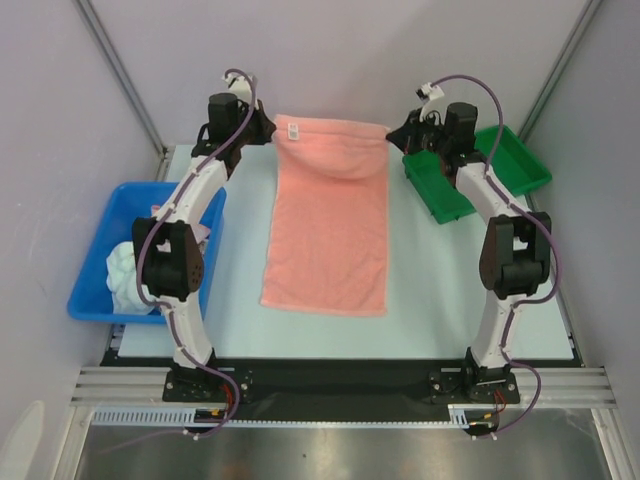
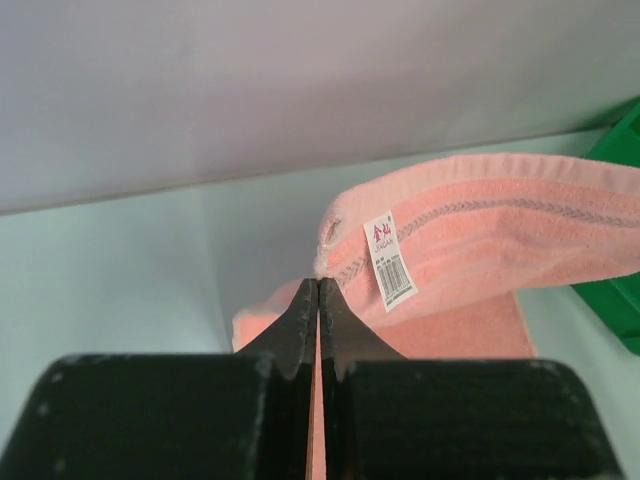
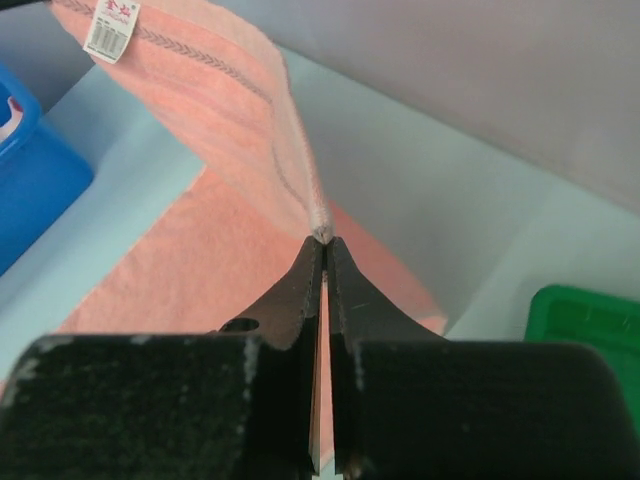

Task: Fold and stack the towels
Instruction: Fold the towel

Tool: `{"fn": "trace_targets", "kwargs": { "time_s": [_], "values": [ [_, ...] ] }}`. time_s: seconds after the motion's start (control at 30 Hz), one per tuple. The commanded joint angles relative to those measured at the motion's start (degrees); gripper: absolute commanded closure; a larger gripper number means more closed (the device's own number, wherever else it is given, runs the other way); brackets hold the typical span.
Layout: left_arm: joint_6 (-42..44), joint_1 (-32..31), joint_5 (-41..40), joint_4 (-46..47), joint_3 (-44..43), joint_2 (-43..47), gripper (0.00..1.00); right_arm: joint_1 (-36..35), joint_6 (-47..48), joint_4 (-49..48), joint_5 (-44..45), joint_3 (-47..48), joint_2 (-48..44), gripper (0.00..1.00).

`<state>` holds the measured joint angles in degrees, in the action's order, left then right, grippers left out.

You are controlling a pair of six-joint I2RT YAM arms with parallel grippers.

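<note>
top camera looks down; close wrist cameras share the towel (image 2: 500, 225).

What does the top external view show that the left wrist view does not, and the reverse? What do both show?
Only top external: the blue bin with a pale cloth inside, the right gripper shut on a far corner of the pink towel, and the towel's near end lying flat on the table. Only left wrist: the barcode on the label and the grey stitched stripe. Both: the pink towel, the green tray, and the left gripper shut on a towel corner.
</note>
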<state>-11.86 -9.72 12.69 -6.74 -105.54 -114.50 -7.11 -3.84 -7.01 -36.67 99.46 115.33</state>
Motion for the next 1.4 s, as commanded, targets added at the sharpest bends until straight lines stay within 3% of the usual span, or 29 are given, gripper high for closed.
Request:
{"fn": "trace_targets", "kwargs": {
  "time_s": [0.0,0.13,0.27,0.47,0.6,1.2,1.37],
  "values": [
    [2.45,0.14,1.90,4.81,4.97,8.93,1.00,-0.88,0.59,-3.98,0.09,-7.32,-9.85,1.00],
    [1.31,0.14,2.86,5.07,15.87,15.08,1.00,-3.08,-1.25,-3.72,2.12,-21.28,-17.93,1.00],
    [0.08,0.05,3.83,3.06,23.70,20.97,1.00,-5.36,-2.49,-1.26,4.75,-29.47,-24.44,1.00],
    [-1.15,-0.74,4.72,-0.37,35.56,30.55,1.00,-6.51,-3.81,4.01,6.61,-37.05,-33.41,1.00],
    [-1.59,-1.01,4.01,-1.86,43.38,35.83,1.00,-11.50,-3.81,9.28,11.34,-42.48,-37.18,1.00],
    [-4.14,-4.26,0.59,-14.43,52.88,42.16,1.00,-13.89,-10.75,17.81,16.53,-56.56,-50.54,1.00],
    [-5.98,-4.61,1.11,-15.93,55.17,42.78,1.00,-14.94,-13.56,20.36,18.20,-58.68,-49.94,1.00]
  ]
}}
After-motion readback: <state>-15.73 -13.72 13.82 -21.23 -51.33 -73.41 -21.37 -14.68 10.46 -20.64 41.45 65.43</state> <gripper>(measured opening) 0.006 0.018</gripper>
